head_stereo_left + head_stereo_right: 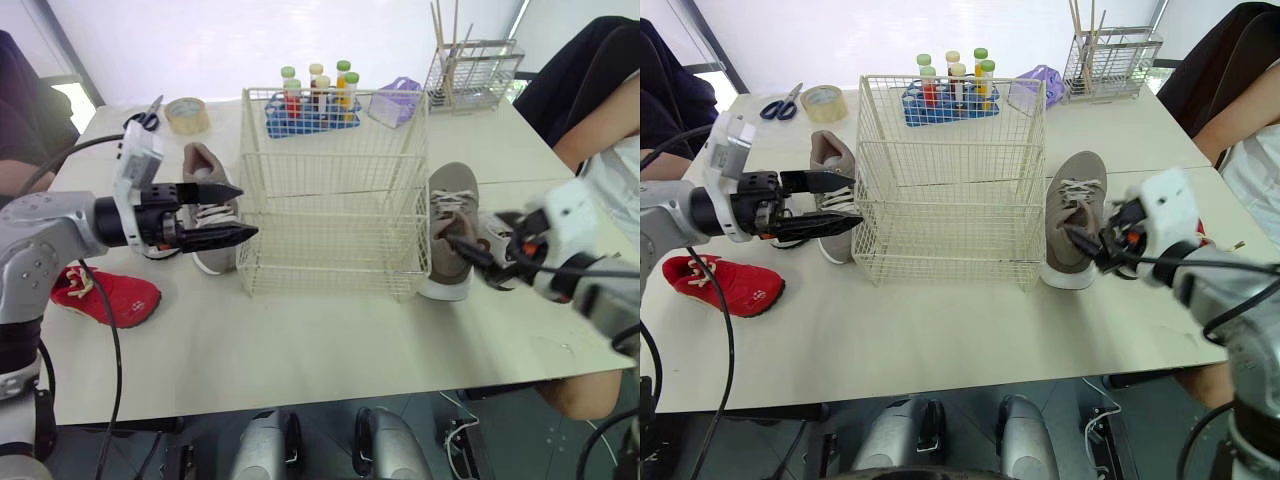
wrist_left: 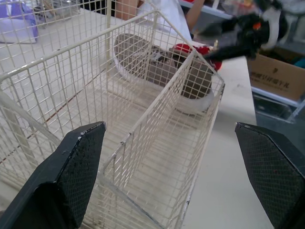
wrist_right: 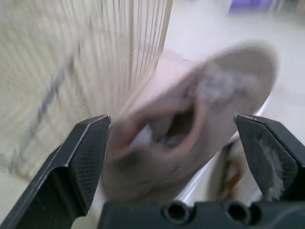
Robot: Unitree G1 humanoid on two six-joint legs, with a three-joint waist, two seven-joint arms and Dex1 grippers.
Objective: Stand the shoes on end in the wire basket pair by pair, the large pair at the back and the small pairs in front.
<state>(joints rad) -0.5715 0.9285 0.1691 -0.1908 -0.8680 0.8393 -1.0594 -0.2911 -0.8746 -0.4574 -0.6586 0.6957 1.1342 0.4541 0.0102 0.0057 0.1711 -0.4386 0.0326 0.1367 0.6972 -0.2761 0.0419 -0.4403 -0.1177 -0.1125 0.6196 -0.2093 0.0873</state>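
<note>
A red shoe [image 1: 105, 295] lies on the tabletop [image 1: 320, 350] well to the left of the wire basket [image 1: 330, 272], nearer the front edge. The left hand [image 1: 246, 211] hovers just beside the basket's left wall, its two black fingers [image 2: 71, 171] spread apart and holding nothing, pointing across towards the basket. Partly under that hand, a grey shoe [image 1: 203, 165] rests on its sole close against the left side of the basket, laces up.

Behind the basket to the left sit a pair of scissors [image 1: 148, 115] and a roll of tape [image 1: 187, 114]. Directly behind it stands a blue rack of small bottles [image 1: 310, 112], then a purple container [image 1: 397, 100], and further right a wire rack holding sticks [image 1: 470, 75].

The basket stands upright near the middle of the tabletop, and the left wrist view shows a wire partition splitting it lengthwise.

Just beside the basket's right wall lies a second grey shoe [image 1: 452, 215], sole down, its opening towards the right hand [image 1: 470, 255]. That hand is at the near end of this shoe with its fingers [image 3: 81, 162] wide open on either side, not clamped on it. Something red [image 2: 202, 50] shows beyond this shoe, away from the basket. A person's arm [image 1: 600, 110] is at the far right.
</note>
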